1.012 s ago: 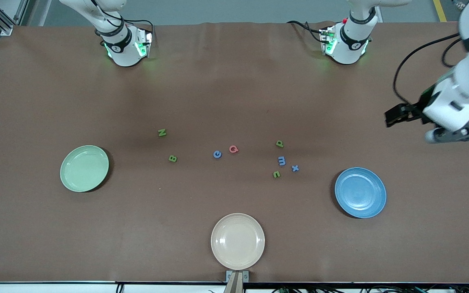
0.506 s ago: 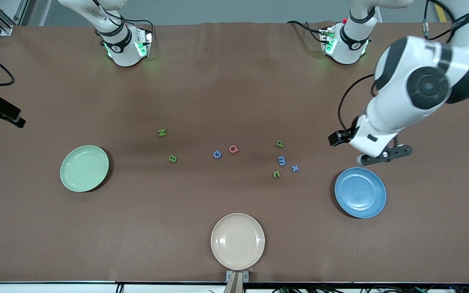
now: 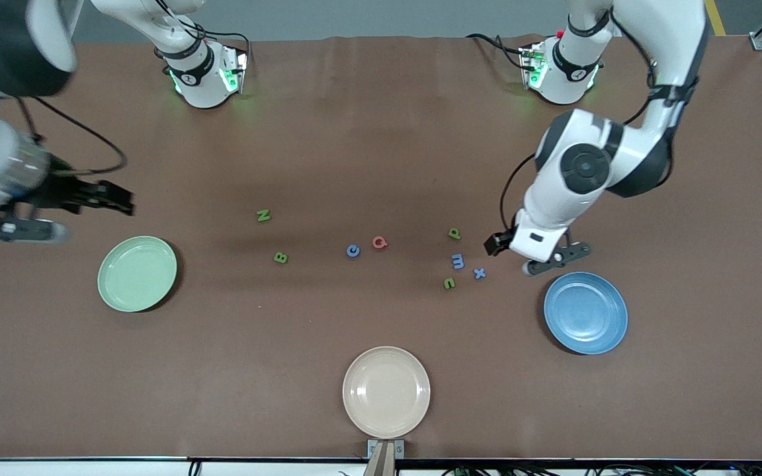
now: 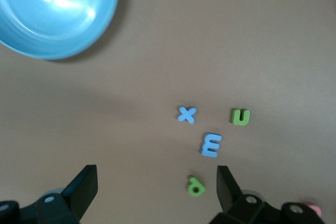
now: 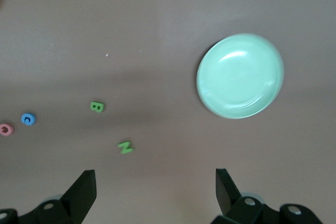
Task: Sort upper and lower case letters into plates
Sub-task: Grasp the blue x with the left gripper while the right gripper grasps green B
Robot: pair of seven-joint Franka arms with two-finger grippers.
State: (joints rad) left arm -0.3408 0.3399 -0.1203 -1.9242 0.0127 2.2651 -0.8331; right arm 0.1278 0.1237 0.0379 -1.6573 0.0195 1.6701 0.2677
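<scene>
You're opening the sort: both plates are sitting empty. Right tool (image 3: 120,198), jaws apart, is hovering at 11 o'clock of the green plate (image 3: 137,273). Left tool (image 3: 495,245), jaws apart, is hanging at 10 o'clock of the blue plate (image 3: 585,313); judging it needs to drop onto the x (image 3: 479,272).

Beige plate (image 3: 386,392) on brown table (image 3: 368,132), nearest the front camera.

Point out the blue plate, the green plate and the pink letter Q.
blue plate (image 3: 609,314): front view, on its bare rim.
green plate (image 3: 111,274): front view, on its bare rim.
pink letter Q (image 3: 380,242): front view, on the letter's ring.
</scene>
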